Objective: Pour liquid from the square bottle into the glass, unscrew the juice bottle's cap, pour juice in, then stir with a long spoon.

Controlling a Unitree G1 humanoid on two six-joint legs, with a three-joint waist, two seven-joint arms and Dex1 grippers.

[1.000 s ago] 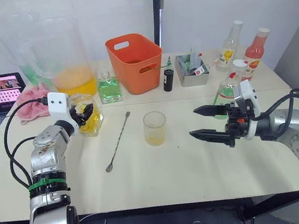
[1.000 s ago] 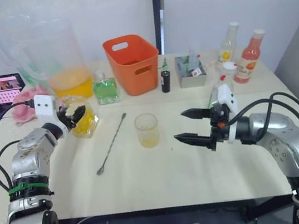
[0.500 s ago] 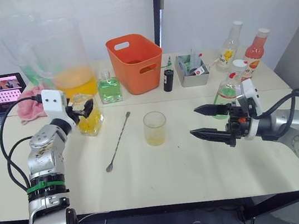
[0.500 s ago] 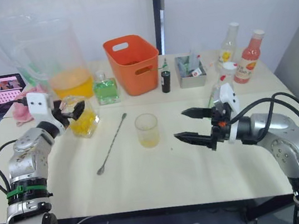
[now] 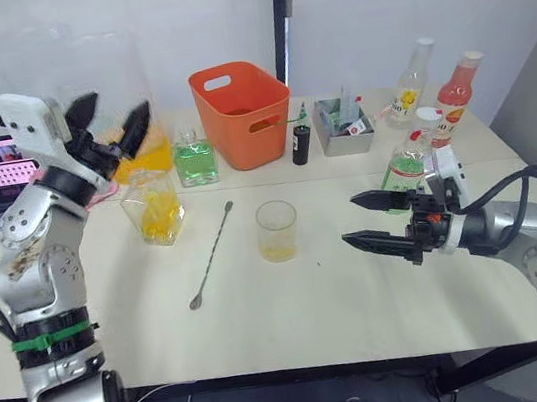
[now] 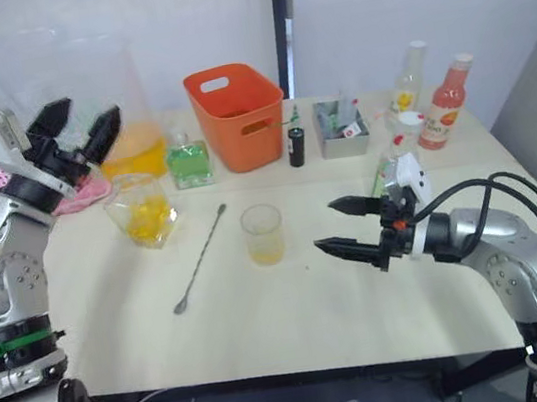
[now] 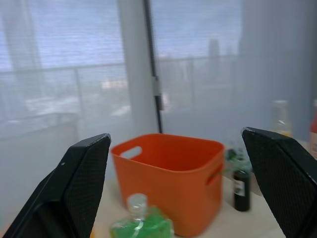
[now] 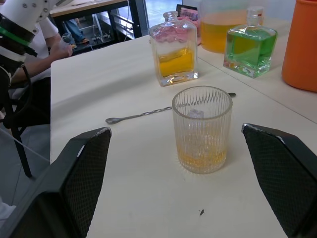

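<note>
Since the small clear ribbed glass (image 5: 278, 230) at frame centre already holds yellow liquid, the tall green-labelled juice bottle (image 5: 407, 165) at right comes next, just behind the right gripper (image 5: 372, 219), fingers spread and empty. Grip its body low and upright. The left gripper (image 5: 107, 122), released, hangs upper left above the squat square bottle (image 5: 153, 206).

square bottle (image 5: 153, 207) left, long spoon (image 5: 212, 254) between, glass (image 5: 278, 231) right, juice bottle (image 5: 407, 166) far right

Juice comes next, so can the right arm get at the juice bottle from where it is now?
Probably yes. The juice bottle stands upright just beyond the open right gripper, with nothing between them. The red-liquid bottle and yellow-label bottle stand farther back, apart from it.
</note>
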